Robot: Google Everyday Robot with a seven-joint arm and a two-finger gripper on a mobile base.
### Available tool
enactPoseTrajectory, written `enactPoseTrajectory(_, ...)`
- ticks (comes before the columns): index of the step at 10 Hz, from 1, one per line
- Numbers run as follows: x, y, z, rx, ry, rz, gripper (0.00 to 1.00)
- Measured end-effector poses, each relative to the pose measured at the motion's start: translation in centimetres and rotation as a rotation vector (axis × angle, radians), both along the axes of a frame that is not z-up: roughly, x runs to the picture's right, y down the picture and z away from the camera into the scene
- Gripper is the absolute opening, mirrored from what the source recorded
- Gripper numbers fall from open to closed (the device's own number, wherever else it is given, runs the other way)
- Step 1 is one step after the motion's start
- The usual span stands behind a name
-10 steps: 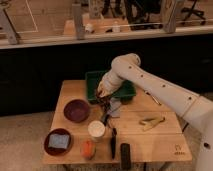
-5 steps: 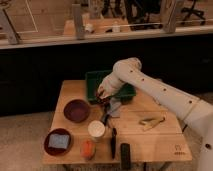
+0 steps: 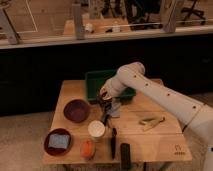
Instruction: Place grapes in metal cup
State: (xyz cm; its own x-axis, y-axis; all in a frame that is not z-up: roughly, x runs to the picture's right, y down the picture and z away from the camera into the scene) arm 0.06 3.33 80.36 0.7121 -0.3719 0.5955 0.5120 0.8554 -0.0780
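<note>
My gripper (image 3: pixel 105 102) hangs at the end of the white arm, just in front of the green bin and at the left edge of the metal cup (image 3: pixel 115 108), a small pale grey cup on the table. A dark reddish-brown lump, the grapes (image 3: pixel 102 96), shows right at the gripper, above and left of the cup. I cannot tell whether the gripper holds them. The cup's inside is hidden from this view.
A green bin (image 3: pixel 95 80) stands at the table's back. A purple bowl (image 3: pixel 76 110), a cream-topped cup (image 3: pixel 96 129), an orange fruit (image 3: pixel 87 148) and a red bowl with a blue sponge (image 3: pixel 57 141) are to the left and front. Black objects (image 3: pixel 125 155) and a yellowish item (image 3: pixel 151 121) lie nearby.
The arm has shifted slightly to the right; the gripper stays close to the metal cup with little visible movement.
</note>
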Motion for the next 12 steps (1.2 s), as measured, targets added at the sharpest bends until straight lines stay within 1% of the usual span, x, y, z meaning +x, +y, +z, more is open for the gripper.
enactPoseTrajectory(1, 0.3, 0.2, 0.2, 0.017, -0.011, 0.001, 0.0)
enactPoseTrajectory(3, 0.8, 0.8, 0.6, 0.032, -0.025, 0.009, 0.0)
enactPoseTrajectory(4, 1.1, 1.1, 0.7, 0.036, -0.029, 0.013, 0.02)
enactPoseTrajectory(5, 1.2, 1.2, 0.8, 0.04, -0.034, 0.018, 0.1)
enactPoseTrajectory(6, 1.5, 1.3, 0.8, 0.046, -0.04, 0.031, 0.2)
enactPoseTrajectory(7, 1.7, 1.2, 0.7, 0.052, -0.044, 0.043, 0.28)
enactPoseTrajectory(9, 1.8, 1.3, 0.5, 0.067, -0.051, 0.061, 0.5)
enactPoseTrajectory(10, 1.6, 1.3, 0.5, 0.069, -0.055, 0.065, 0.58)
enactPoseTrajectory(11, 1.3, 1.4, 0.3, 0.073, -0.059, 0.068, 0.7)
enactPoseTrajectory(12, 1.2, 1.5, 0.2, 0.076, -0.062, 0.069, 0.76)
